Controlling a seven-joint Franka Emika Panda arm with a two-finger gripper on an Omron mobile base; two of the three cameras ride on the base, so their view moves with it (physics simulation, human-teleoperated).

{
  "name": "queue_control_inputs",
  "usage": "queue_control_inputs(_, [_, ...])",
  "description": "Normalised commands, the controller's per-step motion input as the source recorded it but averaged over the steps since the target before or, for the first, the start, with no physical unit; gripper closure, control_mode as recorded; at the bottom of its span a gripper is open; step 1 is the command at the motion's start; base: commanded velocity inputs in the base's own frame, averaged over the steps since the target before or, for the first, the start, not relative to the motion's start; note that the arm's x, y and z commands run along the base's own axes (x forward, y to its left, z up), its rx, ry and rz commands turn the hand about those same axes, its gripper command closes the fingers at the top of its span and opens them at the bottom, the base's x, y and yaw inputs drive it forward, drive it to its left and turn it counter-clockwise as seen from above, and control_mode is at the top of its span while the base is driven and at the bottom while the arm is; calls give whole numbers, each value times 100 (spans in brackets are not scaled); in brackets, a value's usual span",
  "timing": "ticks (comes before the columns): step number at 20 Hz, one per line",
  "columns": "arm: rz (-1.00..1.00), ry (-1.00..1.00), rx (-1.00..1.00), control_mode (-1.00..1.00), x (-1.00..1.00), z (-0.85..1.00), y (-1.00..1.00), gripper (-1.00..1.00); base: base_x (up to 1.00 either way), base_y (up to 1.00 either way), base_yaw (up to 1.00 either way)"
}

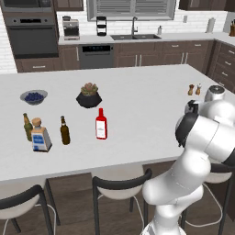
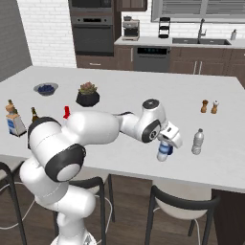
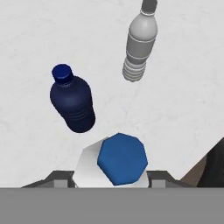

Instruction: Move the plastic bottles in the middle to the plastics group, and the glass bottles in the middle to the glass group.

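directly under the hand camera sits the blue cap of the small clear water bottle [image 3: 120,159], with the two dark fingertips of the gripper [image 3: 114,180] pressed against its shoulders on either side, part-way closed around it. from the right base view the gripper [image 2: 168,141] has the bottle [image 2: 164,152] upright at the near right edge of the white island counter [image 2: 119,91]; whether its base touches the surface i cannot tell. just beside it stands the dark blue bottle [image 3: 72,101], and a little further off the greyish clear bottle [image 3: 139,46], also seen upright near the counter edge [image 2: 197,141]. well apart, on the left part of the counter, the red bottle [image 1: 101,124] and the dark brown beer bottle [image 1: 64,131] stand near each other. further left are the olive-green bottle [image 1: 27,126] and the square clear bottle [image 1: 40,136], close together.
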Motion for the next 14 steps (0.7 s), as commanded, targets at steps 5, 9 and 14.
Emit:
queue_control_inputs(5, [0, -3, -1, -100, 0, 10, -27, 100, 0, 0, 0])
queue_control_inputs(9, [0, 0, 0, -100, 0, 1, -26, 100, 0, 0, 0])
queue_control_inputs(14, [0, 0, 0, -100, 0, 0, -20, 100, 0, 0, 0])
